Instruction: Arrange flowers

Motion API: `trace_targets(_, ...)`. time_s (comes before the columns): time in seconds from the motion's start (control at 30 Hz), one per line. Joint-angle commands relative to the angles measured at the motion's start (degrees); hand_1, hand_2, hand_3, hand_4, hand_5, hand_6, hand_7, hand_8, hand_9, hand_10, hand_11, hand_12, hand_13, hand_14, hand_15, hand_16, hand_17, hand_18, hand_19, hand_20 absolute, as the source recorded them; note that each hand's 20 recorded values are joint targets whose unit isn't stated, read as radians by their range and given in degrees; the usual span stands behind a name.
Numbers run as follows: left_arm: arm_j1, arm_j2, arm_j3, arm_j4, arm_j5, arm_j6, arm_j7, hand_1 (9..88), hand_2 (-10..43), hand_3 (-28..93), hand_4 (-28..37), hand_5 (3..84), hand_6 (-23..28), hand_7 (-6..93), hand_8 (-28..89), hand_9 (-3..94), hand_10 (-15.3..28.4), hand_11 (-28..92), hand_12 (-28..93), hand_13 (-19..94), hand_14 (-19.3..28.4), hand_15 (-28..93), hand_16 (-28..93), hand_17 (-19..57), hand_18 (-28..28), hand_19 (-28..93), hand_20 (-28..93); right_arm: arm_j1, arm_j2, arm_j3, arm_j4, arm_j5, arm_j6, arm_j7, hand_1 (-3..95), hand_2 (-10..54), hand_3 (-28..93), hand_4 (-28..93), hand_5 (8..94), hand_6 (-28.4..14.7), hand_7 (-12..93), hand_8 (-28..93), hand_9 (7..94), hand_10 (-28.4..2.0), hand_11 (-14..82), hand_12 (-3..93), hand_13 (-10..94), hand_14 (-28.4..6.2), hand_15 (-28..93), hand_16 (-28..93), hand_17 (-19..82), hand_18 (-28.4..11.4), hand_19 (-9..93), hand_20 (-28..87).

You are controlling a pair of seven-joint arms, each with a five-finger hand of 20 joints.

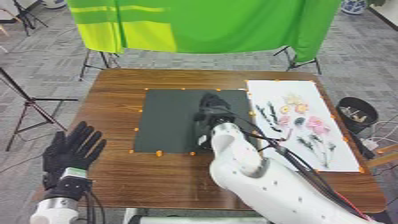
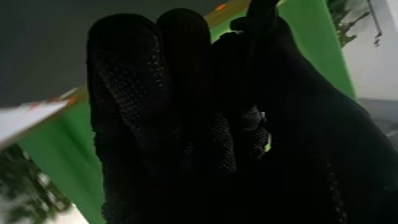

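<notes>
Head view: the table [image 1: 115,100] is laid with two sheets, a dark sheet [image 1: 164,120] in the middle and a white sheet [image 1: 262,90] on the right. Orange tabs [image 1: 159,153] are spaced along the borders of both. All over the white sheet, flowers are laid out flat: peach and yellow blooms [image 1: 295,107] toward the far end, pink blooms [image 1: 316,126] nearer, a dark round bloom [image 1: 299,121] among the pinks. Dark leafy sprigs [image 1: 271,112] are seen along the side next to the dark sheet, pale thin-stemmed sprigs [image 1: 322,150] toward the near end.

The right hand [image 1: 213,107] is held over the dark sheet, on the side toward the white one. The left hand [image 1: 67,160] is held at the table's left edge, palm section low, fingers straight and spread apart. Beyond the table a green cloth [image 1: 213,25] is hung; to the right a black bin [image 1: 357,112] is noted.

Right wrist view: the black glove of the right hand [image 2: 204,125] is seen in deep shadow. Whether it is open or closed on something cannot be told. Past it, parts of the dark sheet, the white sheet and the green cloth are made out, with blurred greenery [image 2: 31,187] farther off.
</notes>
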Motion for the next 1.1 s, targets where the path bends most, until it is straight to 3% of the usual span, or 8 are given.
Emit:
trace_targets(0.03,-2.2,1.68,1.54,0.48,0.88,0.52,-0.89,28.0,15.8,70,-28.3,46.6,10.2,12.2,-7,37.5,15.8,26,13,28,17.2,45,-6,-5.9,17.2,43,17,4.2,-8.3,-1.9,2.3,3.5,-0.7,3.0,52.5,-9.5,85,-15,61.4,-2.0,80,14,93.7,-8.0,14.1,43.7,87,-5.7,36,47,35,-20.0,64,17)
trace_targets(0.1,-2.7,2.19,1.65,0.46,1.11,0.73,-2.35,28.0,15.8,70,-28.3,46.6,10.2,12.2,-7,37.5,15.8,26,13,28,17.2,45,-6,-5.9,17.2,43,17,3.1,-9.5,-2.3,2.1,3.6,-0.5,4.4,52.5,-9.5,85,-15,61.3,-2.0,80,14,93.7,-8.0,14.3,43.7,87,-5.8,36,46,35,-20.1,65,16)
trace_targets(0.17,-5.4,1.16,2.97,2.24,1.33,-0.41,-3.81,27.9,15.8,70,-28.3,46.6,10.2,12.3,-7,37.5,15.8,26,13,28,17.2,45,-6,-5.9,17.2,43,17,3.2,-9.8,-3.3,1.6,2.5,-0.9,5.8,52.5,-9.5,85,-15,61.2,-2.1,80,14,93.6,-8.0,14.6,43.9,87,-6.1,37,46,35,-20.2,65,16)
trace_targets(0.2,-5.3,1.14,2.72,2.59,1.37,-0.68,-4.67,27.9,15.8,70,-28.3,46.6,10.2,12.3,-7,37.5,15.8,26,13,28,17.2,45,-6,-5.9,17.2,43,17,2.7,-10.3,-4.2,1.9,2.0,-0.5,6.1,52.5,-9.5,85,-15,61.1,-2.0,80,14,93.7,-8.0,14.6,43.9,87,-6.3,37,46,35,-20.3,65,16)
trace_targets(0.33,-5.5,1.63,3.33,2.37,1.71,-0.39,-5.59,27.9,15.8,70,-28.3,46.6,10.3,12.1,-7,37.4,15.8,26,13,28,17.1,45,-6,-5.9,17.2,43,17,-0.1,-12.1,-3.9,2.1,0.9,-1.5,5.7,52.7,-9.5,85,-15,61.2,-1.9,80,14,93.5,-7.9,15.4,44.4,87,-6.7,39,45,35,-20.5,66,15)
trace_targets(0.67,-6.6,1.56,4.84,2.62,1.92,-0.78,-4.95,27.9,15.8,70,-28.3,46.6,10.2,12.2,-7,37.4,15.7,26,13,28,17.3,45,-6,-6.0,17.2,43,17,-2.6,-15.5,-4.5,7.1,-3.4,-2.8,2.2,55.5,-9.5,81,-20,60.6,-1.3,80,13,92.8,-7.7,15.8,44.8,86,-7.2,41,43,35,-20.4,66,13)
trace_targets(0.8,-6.4,1.82,4.68,2.45,2.54,-0.73,-5.00,27.8,15.7,70,-28.3,46.6,10.2,12.3,-7,37.3,15.7,26,13,28,17.2,45,-6,-6.0,17.2,43,17,-2.7,-16.0,-4.4,8.5,-3.9,-3.3,2.1,56.4,-9.5,80,-22,60.4,-1.0,79,12,92.7,-7.7,15.8,44.6,85,-7.1,41,42,35,-20.3,66,13)
trace_targets(1.1,-5.9,1.81,4.29,2.30,1.65,-0.64,-3.80,27.9,15.7,70,-28.3,46.5,10.2,12.3,-7,37.3,15.7,26,13,28,17.3,45,-6,-5.9,17.2,43,17,-3.3,-15.7,-4.5,7.5,-3.9,-6.1,2.5,55.8,-9.5,78,-27,59.6,-1.9,77,12,90.6,-7.6,16.7,44.5,84,-7.5,42,41,34,-20.1,66,12)
